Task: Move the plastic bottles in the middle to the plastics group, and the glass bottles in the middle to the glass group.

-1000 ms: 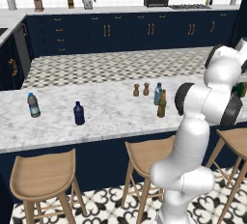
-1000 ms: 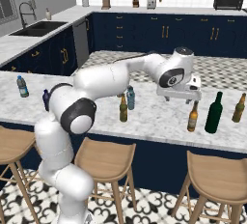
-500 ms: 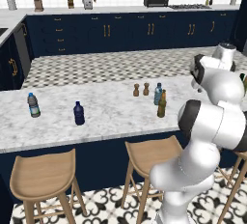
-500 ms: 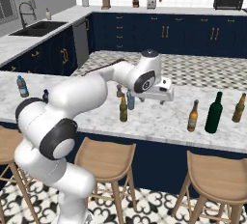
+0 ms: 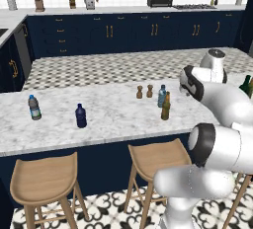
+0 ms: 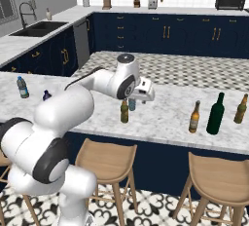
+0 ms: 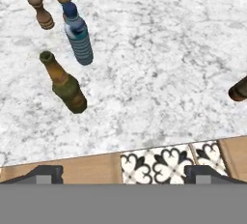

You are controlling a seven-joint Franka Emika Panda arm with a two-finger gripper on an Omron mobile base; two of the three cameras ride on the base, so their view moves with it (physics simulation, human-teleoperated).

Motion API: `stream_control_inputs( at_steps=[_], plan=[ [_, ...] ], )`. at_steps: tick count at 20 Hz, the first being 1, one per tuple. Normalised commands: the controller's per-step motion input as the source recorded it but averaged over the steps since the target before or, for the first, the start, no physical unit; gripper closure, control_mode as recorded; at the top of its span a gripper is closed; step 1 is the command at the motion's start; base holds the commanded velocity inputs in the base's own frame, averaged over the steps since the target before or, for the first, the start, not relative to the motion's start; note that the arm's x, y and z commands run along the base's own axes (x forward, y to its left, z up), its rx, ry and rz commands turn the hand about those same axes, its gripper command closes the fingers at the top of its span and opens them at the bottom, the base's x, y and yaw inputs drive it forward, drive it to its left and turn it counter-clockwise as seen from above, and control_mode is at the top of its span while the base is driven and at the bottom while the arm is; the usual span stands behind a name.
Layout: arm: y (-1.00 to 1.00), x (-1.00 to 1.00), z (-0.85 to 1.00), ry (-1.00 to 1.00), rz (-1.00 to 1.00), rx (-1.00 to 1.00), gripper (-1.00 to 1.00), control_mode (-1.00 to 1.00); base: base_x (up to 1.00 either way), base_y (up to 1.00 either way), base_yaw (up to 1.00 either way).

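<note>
- Hovering over the counter edge: gripper (image 7: 123, 172), fingers spread wide, holding nothing.
- Amber bottle (image 7: 65, 84) stands mid-counter, just beside the pale-blue bottle (image 7: 78, 35).
- Advised: centre over the amber neck, descend straight, avoiding its blue neighbour and the shakers (image 7: 40, 10).

Amber bottles: three (image 6: 124, 111) (image 6: 194, 117) (image 6: 240, 109). Green wine bottle (image 6: 215, 114): one. Plastic bottles: three (image 5: 162, 96) (image 5: 81, 116) (image 5: 34, 107). Wooden shakers: two (image 5: 140, 92) (image 5: 149, 91).
</note>
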Motion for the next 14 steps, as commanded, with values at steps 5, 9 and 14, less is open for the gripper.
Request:
stream_control_inputs(
  at_steps=[5, 9, 14],
  plan=[
    [0.56, 0.07, 0.01, -0.16, 0.00, 0.00, -1.00, -1.00, 0.00, 0.00, 0.00],
    [0.57, 0.15, -0.02, -0.07, 0.00, 0.00, -1.00, -1.00, 0.00, 0.00, 0.00],
    [0.41, 0.33, -0.01, 0.00, 0.01, 0.00, -1.00, -1.00, 0.00, 0.00, 0.00]
  ],
)
